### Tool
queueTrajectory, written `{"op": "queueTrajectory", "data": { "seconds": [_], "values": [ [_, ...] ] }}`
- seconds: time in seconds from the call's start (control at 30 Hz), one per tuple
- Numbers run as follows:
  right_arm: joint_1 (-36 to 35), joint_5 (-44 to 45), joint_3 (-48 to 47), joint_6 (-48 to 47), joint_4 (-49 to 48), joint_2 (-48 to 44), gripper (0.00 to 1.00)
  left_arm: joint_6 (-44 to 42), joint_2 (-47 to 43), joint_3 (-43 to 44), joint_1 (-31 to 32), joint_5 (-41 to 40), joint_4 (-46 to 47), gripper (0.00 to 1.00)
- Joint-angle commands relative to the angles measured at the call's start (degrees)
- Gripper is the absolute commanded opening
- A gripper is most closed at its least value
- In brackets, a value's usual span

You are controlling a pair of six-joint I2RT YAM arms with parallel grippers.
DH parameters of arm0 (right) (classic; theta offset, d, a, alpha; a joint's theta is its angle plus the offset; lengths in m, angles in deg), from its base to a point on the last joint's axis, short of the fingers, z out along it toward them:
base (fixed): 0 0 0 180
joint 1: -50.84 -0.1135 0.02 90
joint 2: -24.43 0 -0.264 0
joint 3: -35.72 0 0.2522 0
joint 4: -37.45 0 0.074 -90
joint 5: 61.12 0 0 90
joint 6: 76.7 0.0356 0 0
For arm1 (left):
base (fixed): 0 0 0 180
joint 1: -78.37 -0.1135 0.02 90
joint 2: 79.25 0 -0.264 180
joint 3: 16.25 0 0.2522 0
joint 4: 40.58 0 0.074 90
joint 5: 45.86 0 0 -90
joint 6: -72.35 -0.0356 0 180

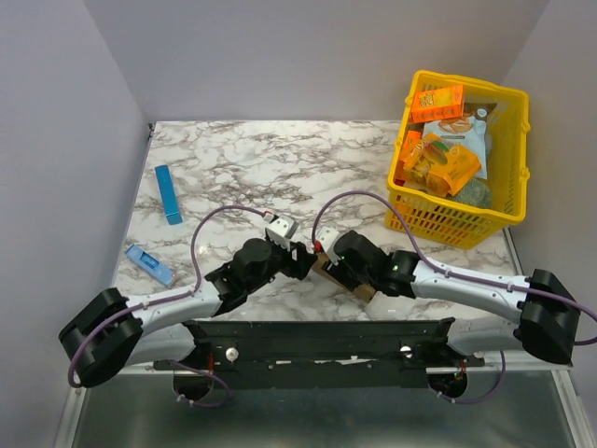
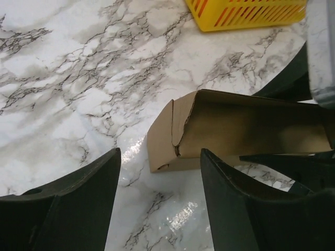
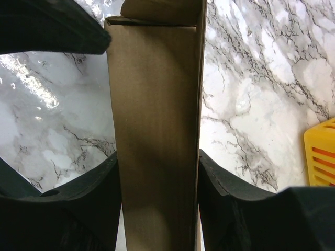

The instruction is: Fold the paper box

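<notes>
The paper box (image 1: 365,291) is a plain brown carton held above the marble table between the two arms, mostly hidden under them in the top view. My right gripper (image 3: 158,157) is shut on the paper box (image 3: 157,104), one finger pressed on each long side. My left gripper (image 2: 160,157) is opening at the paper box (image 2: 235,128), with the box's end between its fingers. The carton's near end has a flap bent inward along a creased corner. In the top view, the left gripper (image 1: 303,261) and right gripper (image 1: 334,266) meet near the table's front middle.
A yellow basket (image 1: 462,201) holding orange snack boxes (image 1: 438,101) stands at the back right. A slim blue bar (image 1: 168,194) and a smaller blue packet (image 1: 149,265) lie at the left. Walls close in the table on three sides.
</notes>
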Motion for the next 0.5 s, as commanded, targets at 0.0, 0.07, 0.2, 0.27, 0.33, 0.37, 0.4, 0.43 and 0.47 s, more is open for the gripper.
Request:
{"op": "queueTrajectory", "data": {
  "seconds": [0.0,0.07,0.2,0.27,0.33,0.37,0.4,0.43,0.47],
  "values": [
    [0.19,-1.85,3.08,-2.02,-3.63,0.11,0.43,-0.01,-7.75,0.7,-1.67,-0.31,-9.66,0.77],
    [0.19,-2.82,3.51,-3.07,-3.55,-0.24,0.41,1.39,-10.64,-0.26,-3.86,0.75,-11.42,0.8],
    [-0.16,-3.97,4.92,-5.18,-4.77,-1.29,0.39,6.92,-11.71,-1.15,-9.75,8.47,-13.01,0.83],
    [-0.34,-4.49,5.71,-7.45,-4.95,-1.73,0.37,10.53,-10.49,-1.06,-12.21,10.68,-13.01,0.85],
    [-0.69,-4.15,6.06,-8.79,-5.57,-2.17,0.37,13.16,-8.91,-0.45,-13.62,14.7,-12.66,0.85],
    [-0.61,-3.97,6.24,-9.92,-5.65,-2.44,0.37,13.7,-7.16,-0.36,-14.76,15.95,-11.18,0.85],
    [-0.69,-4.32,6.41,-10.54,-5.92,-2.87,0.37,14.22,-6.53,-0.53,-15.12,16.83,-10.3,0.86],
    [-0.69,-4.32,6.33,-10.98,-5.83,-2.88,0.37,14.75,-5.74,-0.62,-15.38,18.14,-9.33,0.86],
    [-0.61,-4.58,6.24,-11.42,-5.92,-2.79,0.37,14.93,-4.08,-0.62,-15.73,19.38,-7.32,0.86]
  ]
}}
